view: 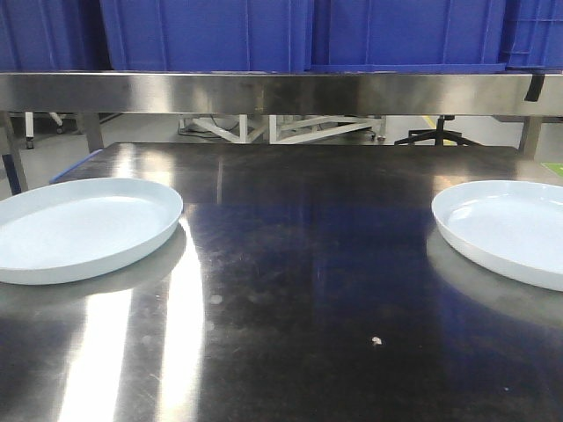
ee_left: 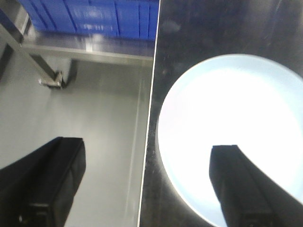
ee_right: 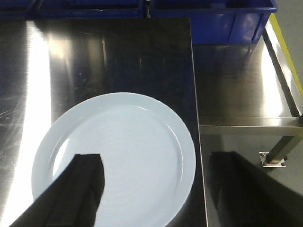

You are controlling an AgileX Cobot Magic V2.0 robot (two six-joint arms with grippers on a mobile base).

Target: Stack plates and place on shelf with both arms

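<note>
— What's on the table (view: 308, 290)?
— Two plates, flat on the dark steel, well apart. The left plate (view: 79, 229) is at nine o'clock and the right plate (view: 510, 233) at three, each near its side edge.
— Anything else?
— A pale speck (view: 376, 340) at five o'clock.

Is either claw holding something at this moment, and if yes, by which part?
Nothing is held. The left claw hangs open above one round, glossy pale blue-white plate; the right claw hangs open above the other plate.
</note>
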